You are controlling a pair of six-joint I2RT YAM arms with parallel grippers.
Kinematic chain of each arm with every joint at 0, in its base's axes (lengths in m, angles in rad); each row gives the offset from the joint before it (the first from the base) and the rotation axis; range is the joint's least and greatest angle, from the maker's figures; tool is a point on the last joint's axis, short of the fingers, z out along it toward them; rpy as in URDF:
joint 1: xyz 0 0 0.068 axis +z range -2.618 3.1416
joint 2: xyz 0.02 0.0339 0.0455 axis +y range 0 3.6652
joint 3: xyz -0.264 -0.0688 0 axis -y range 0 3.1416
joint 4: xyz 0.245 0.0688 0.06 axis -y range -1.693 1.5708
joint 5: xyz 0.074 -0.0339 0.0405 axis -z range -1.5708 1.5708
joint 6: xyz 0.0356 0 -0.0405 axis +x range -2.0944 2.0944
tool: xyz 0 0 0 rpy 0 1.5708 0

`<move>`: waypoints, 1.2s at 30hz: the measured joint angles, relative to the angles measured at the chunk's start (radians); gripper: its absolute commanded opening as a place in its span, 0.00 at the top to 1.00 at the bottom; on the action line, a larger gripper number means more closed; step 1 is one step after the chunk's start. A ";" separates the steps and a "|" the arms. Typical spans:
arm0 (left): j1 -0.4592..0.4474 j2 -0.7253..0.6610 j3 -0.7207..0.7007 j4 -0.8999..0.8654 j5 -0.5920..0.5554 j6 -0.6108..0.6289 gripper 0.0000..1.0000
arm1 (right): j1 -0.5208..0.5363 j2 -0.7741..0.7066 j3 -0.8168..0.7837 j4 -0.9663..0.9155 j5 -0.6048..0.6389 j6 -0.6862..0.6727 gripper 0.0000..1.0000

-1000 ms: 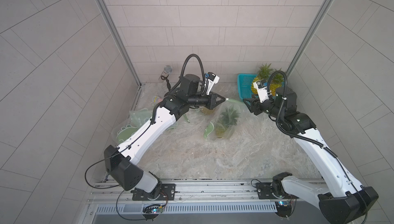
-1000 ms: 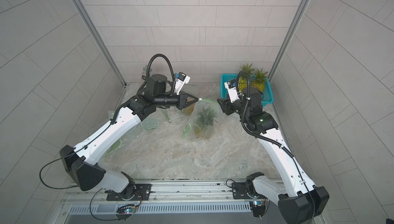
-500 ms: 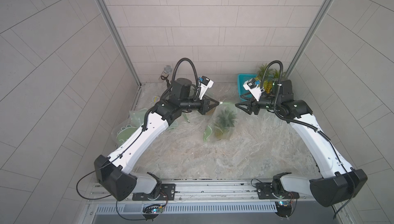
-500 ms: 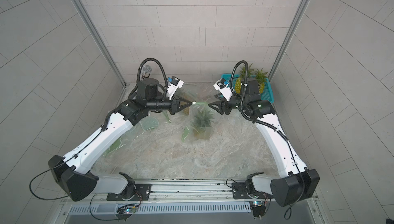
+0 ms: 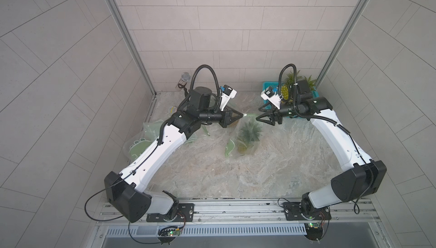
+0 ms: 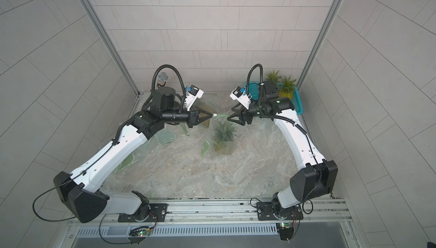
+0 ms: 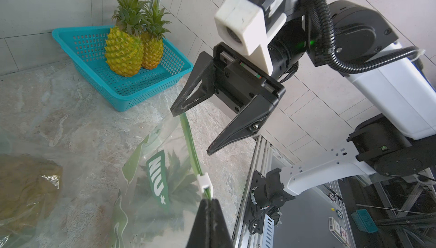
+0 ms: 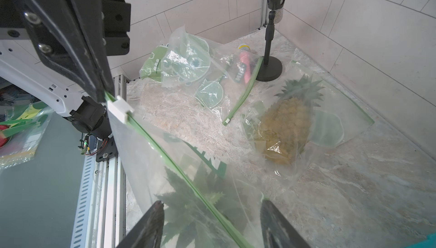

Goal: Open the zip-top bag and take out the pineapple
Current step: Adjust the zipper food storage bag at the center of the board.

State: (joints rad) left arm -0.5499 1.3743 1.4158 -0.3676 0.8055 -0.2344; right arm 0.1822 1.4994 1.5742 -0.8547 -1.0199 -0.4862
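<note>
Over the bench (image 5: pixel 212 176), toward twelve o'clock, found the zip-top bag (image 8: pixel 146 152) held up by its zip strip (image 8: pixel 165 150) in the clenched left claw (image 5: pixel 241 115), pineapple (image 5: pixel 246 138) inside, right claw (image 5: pixel 258 115) released close by; judged film limp, slippery, strip the surest hold.

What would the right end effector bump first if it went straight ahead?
Probably the green zip strip of the zip-top bag, lying between the open jaws of the right end effector. Farther on: the white slider and the shut left end effector pinching that strip.
</note>
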 measured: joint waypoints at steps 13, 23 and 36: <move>0.013 -0.006 -0.013 0.008 0.010 0.000 1.00 | 0.000 0.043 0.002 -0.010 -0.026 -0.017 0.88; 0.054 -0.091 -0.100 0.026 0.000 -0.001 0.96 | 0.029 -0.027 -0.034 0.036 -0.018 0.076 1.00; 0.146 -0.319 -0.293 0.057 0.028 0.034 0.57 | 0.150 -0.116 -0.071 0.041 0.089 0.153 1.00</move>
State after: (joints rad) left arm -0.4042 1.0550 1.1225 -0.3107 0.8333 -0.2005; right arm 0.3321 1.3838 1.5028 -0.8135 -0.9310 -0.3332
